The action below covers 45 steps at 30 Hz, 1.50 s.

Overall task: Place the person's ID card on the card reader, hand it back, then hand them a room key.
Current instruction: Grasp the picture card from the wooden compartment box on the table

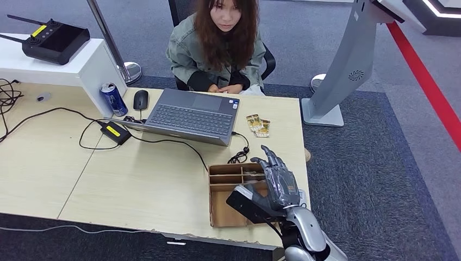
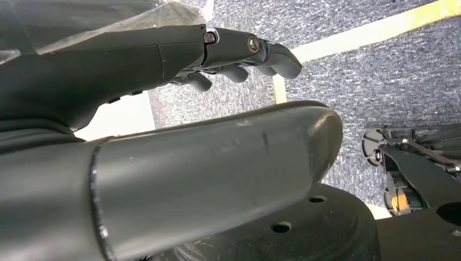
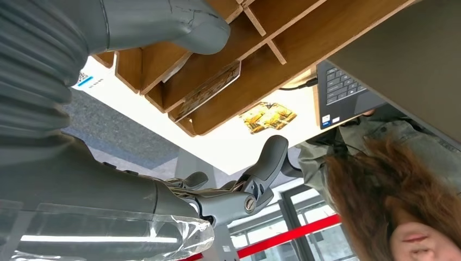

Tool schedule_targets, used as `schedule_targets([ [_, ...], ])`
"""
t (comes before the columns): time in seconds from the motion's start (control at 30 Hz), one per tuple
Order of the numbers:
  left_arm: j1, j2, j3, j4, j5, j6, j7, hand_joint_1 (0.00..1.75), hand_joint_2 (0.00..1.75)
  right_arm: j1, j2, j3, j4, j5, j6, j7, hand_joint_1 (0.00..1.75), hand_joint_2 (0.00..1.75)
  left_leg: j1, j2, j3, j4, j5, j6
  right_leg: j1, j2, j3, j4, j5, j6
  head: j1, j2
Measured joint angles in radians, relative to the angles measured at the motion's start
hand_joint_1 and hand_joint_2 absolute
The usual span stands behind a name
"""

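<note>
My right hand (image 1: pixel 276 182) hovers over the right side of a brown wooden divider tray (image 1: pixel 220 212) near the table's front right corner, fingers stretched out and apart, holding nothing. In the right wrist view the hand (image 3: pixel 163 196) spreads its fingers (image 3: pixel 261 168) above the tray (image 3: pixel 272 65), where a patterned card (image 3: pixel 209 89) lies in one narrow compartment. Two gold-patterned cards (image 1: pixel 258 125) lie on the table beyond the tray, to the right of the laptop. My left hand (image 2: pixel 163 60) hangs beside my body over the carpet, fingers loosely extended, with nothing in it.
A person (image 1: pixel 220 49) sits across the table behind an open grey laptop (image 1: pixel 190 115). Left of it are a mouse (image 1: pixel 141 99), a blue can (image 1: pixel 113 99) and a black box with a yellow label (image 1: pixel 115 132) on cables. A grey kiosk stand (image 1: pixel 348 70) rises at the right.
</note>
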Motion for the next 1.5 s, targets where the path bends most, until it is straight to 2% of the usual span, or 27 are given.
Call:
schedule_targets([
  [0.37,-0.001,0.0,0.022,0.0,-0.001,0.041,0.098,0.0,0.0,0.003,0.004,0.0,0.001,-0.008,-0.002,0.005,0.65,1.75,0.0,0.0,0.0,0.0,0.0,0.0,0.0,0.0,0.0,0.0,0.0,0.0,0.0,0.0],
  [0.73,-0.001,0.0,0.023,0.0,0.0,0.049,0.108,0.0,0.0,0.003,0.004,0.0,0.001,-0.013,-0.003,0.004,0.68,1.75,0.0,0.0,0.0,0.0,0.0,0.0,0.0,0.0,0.0,0.0,0.0,0.0,0.0,0.0],
  [0.93,-0.001,0.0,0.026,0.0,-0.001,0.058,0.121,0.0,0.0,0.0,0.004,0.0,0.003,-0.019,-0.014,-0.005,0.86,1.75,0.0,0.0,0.0,0.0,0.0,0.0,0.0,0.0,0.0,0.0,0.0,0.0,0.0,0.0],
  [1.07,-0.001,-0.001,0.029,0.0,-0.002,0.056,0.121,0.0,0.0,-0.006,0.004,0.0,0.015,-0.011,-0.036,-0.005,0.88,1.75,0.0,0.0,0.0,0.0,0.0,0.0,0.0,0.0,0.0,0.0,0.0,0.0,0.0,0.0],
  [1.13,-0.001,-0.001,0.03,0.0,-0.003,0.055,0.121,0.0,0.0,-0.011,0.004,0.0,0.027,-0.009,-0.049,-0.005,0.78,1.75,0.0,0.0,0.0,0.0,0.0,0.0,0.0,0.0,0.0,0.0,0.0,0.0,0.0,0.0],
  [1.23,-0.001,-0.001,0.031,0.0,-0.003,0.054,0.121,0.0,0.0,-0.015,0.004,-0.001,0.047,-0.004,-0.062,-0.006,0.47,1.75,0.0,0.0,0.0,0.0,0.0,0.0,0.0,0.0,0.0,0.0,0.0,0.0,0.0,0.0],
  [1.27,-0.001,-0.001,0.031,0.0,-0.004,0.054,0.121,0.0,0.0,-0.017,0.004,-0.001,0.057,-0.003,-0.069,-0.006,0.42,1.75,0.0,0.0,0.0,0.0,0.0,0.0,0.0,0.0,0.0,0.0,0.0,0.0,0.0,0.0],
  [1.5,-0.001,-0.001,0.032,0.0,-0.004,0.048,0.119,0.0,0.0,-0.03,0.009,-0.021,0.158,-0.028,-0.122,-0.03,0.41,1.75,0.0,0.0,0.0,0.0,0.0,0.0,0.0,0.0,0.0,0.0,0.0,0.0,0.0,0.0],
])
